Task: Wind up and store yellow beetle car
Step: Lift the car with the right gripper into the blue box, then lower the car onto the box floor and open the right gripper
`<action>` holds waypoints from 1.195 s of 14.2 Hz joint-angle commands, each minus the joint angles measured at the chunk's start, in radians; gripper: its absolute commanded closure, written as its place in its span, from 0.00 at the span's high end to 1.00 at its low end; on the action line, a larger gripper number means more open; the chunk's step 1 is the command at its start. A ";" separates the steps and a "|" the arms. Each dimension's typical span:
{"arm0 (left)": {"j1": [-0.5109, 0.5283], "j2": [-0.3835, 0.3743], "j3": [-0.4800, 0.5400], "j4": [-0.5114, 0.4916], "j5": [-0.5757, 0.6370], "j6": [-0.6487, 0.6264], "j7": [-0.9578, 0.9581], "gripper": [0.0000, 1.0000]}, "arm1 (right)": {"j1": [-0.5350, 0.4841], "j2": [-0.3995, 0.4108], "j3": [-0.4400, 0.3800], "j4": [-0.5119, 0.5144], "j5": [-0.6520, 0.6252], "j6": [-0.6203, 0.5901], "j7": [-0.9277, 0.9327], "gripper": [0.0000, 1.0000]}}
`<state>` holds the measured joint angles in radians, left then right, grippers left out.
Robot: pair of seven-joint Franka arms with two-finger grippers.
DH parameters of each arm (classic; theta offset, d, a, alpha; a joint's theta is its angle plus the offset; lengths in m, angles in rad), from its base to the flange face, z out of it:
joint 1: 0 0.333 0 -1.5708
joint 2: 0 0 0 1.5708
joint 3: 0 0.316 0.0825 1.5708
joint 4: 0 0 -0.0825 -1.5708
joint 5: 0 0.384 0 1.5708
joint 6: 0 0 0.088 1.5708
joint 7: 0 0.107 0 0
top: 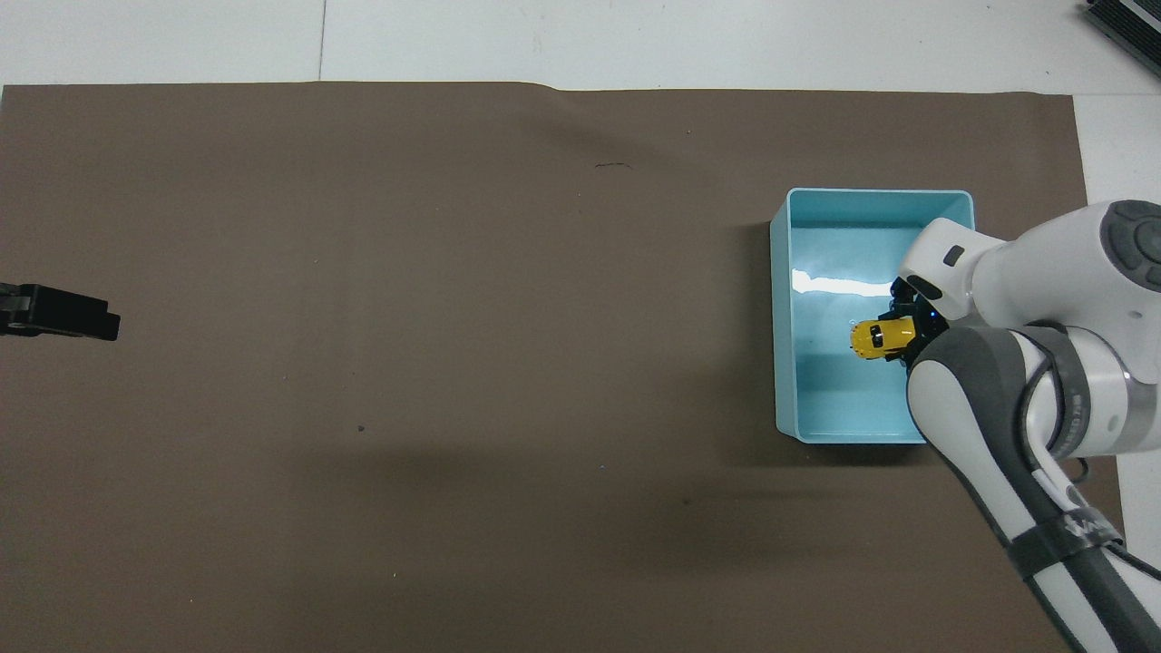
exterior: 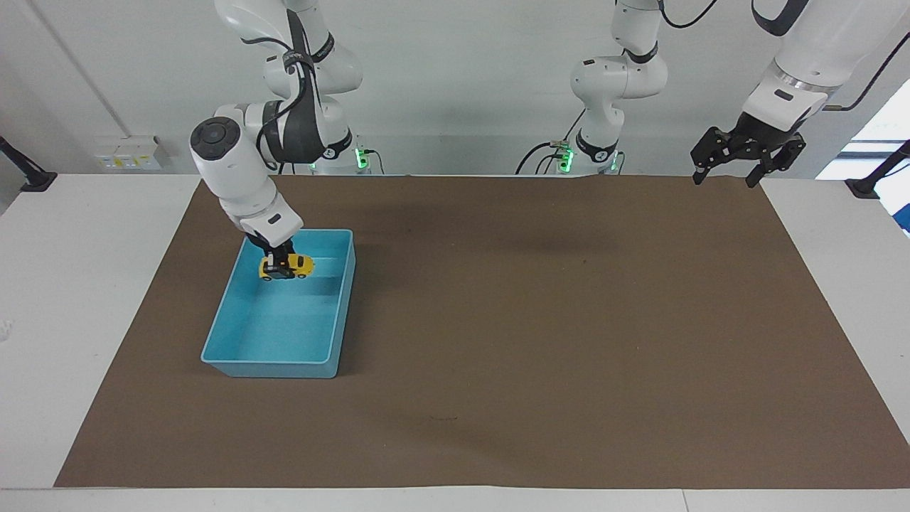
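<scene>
The yellow beetle car point(exterior: 287, 267) is gripped by my right gripper point(exterior: 279, 262), which is held over the blue bin point(exterior: 213, 340). The car hangs near the height of the bin's rim, over the part nearer to the robots; it is clear of the floor. In the overhead view the car point(top: 878, 336) sticks out from the right gripper point(top: 907, 328) over the bin point(top: 782, 317). My left gripper point(exterior: 726, 173) waits open and empty, raised over the mat's edge at the left arm's end; its tip shows in the overhead view point(top: 63, 313).
A brown mat point(exterior: 540, 320) covers most of the white table. The bin stands on it toward the right arm's end. Nothing else lies on the mat.
</scene>
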<state>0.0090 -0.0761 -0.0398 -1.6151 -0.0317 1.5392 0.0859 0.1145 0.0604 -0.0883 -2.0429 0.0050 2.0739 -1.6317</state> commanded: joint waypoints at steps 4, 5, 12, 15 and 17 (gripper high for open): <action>0.016 -0.016 -0.008 -0.011 -0.011 0.007 0.011 1.00 | -0.019 -0.011 0.010 -0.074 -0.020 0.113 -0.028 0.20; 0.016 -0.016 -0.008 -0.011 -0.011 0.007 0.011 1.00 | -0.015 0.005 0.010 -0.076 -0.019 0.133 -0.028 0.20; 0.017 -0.016 -0.008 -0.011 -0.011 0.007 0.011 1.00 | -0.021 0.025 0.010 -0.132 -0.020 0.233 -0.039 0.20; 0.016 -0.016 -0.008 -0.011 -0.011 0.007 0.011 1.00 | -0.015 0.027 0.010 -0.132 -0.020 0.235 -0.037 0.20; 0.016 -0.016 -0.008 -0.011 -0.011 0.007 0.011 1.00 | -0.015 0.036 0.010 -0.134 -0.020 0.248 -0.037 0.20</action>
<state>0.0090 -0.0761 -0.0398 -1.6151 -0.0317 1.5392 0.0859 0.1104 0.0987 -0.0857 -2.1625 0.0012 2.2952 -1.6413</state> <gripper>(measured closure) 0.000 0.542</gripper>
